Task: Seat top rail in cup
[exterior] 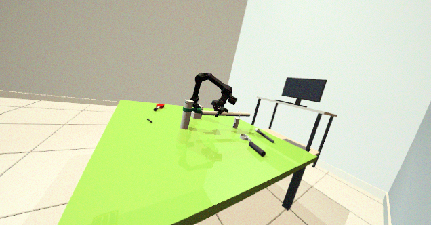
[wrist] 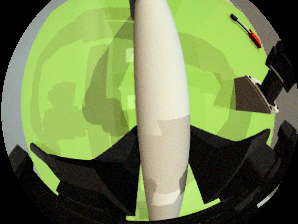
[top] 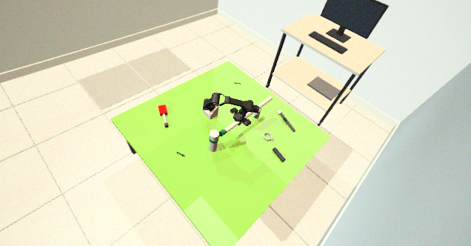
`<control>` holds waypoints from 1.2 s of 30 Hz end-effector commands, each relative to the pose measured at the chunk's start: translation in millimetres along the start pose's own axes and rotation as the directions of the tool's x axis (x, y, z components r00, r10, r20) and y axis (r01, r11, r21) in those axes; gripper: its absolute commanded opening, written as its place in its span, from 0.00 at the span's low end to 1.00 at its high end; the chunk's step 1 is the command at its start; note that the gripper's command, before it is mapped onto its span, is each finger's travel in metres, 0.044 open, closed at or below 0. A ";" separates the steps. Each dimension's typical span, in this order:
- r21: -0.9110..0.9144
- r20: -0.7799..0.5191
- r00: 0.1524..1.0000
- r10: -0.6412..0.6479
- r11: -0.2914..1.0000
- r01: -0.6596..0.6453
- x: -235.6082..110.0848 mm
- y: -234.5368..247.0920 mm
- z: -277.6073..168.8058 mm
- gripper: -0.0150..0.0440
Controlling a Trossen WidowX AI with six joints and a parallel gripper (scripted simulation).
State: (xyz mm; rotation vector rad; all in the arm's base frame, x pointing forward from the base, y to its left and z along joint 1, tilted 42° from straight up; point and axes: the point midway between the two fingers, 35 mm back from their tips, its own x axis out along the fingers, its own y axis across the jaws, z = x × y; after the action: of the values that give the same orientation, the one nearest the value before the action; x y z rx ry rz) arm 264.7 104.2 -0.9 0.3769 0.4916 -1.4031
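While jaws (top: pixel 242 121) clamp 1 rail (top: pixel 232 126), 1 post (top: pixel 213 141) stands nearby.

The green table top (exterior: pixel 152 172) looks glossy (it mirrors the arm); the pale rail (wrist: pixel 158 96) smooth and matt.

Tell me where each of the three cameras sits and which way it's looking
Top: high above, angled down on the green table; whole arm shows.
Exterior: beyond a table corner, low, facing the big post; whole arm shows.
Wrist: on the gripper, looking along the held rail; only fingers and part of the arm's base show.
All three share rail; top and exterior also share green cup.
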 end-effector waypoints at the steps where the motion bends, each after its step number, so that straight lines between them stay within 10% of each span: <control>1: 0.000 0.034 0.999 0.024 1.000 -0.024 -11.5 2.7 6.5 0.25; 36: 0.000 0.020 1.000 0.005 1.000 -0.005 -15.1 5.5 7.9 0.25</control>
State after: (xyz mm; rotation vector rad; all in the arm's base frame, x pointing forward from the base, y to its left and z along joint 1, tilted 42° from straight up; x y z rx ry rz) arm 267.5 109.4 11.0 0.3515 0.4766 -1.4073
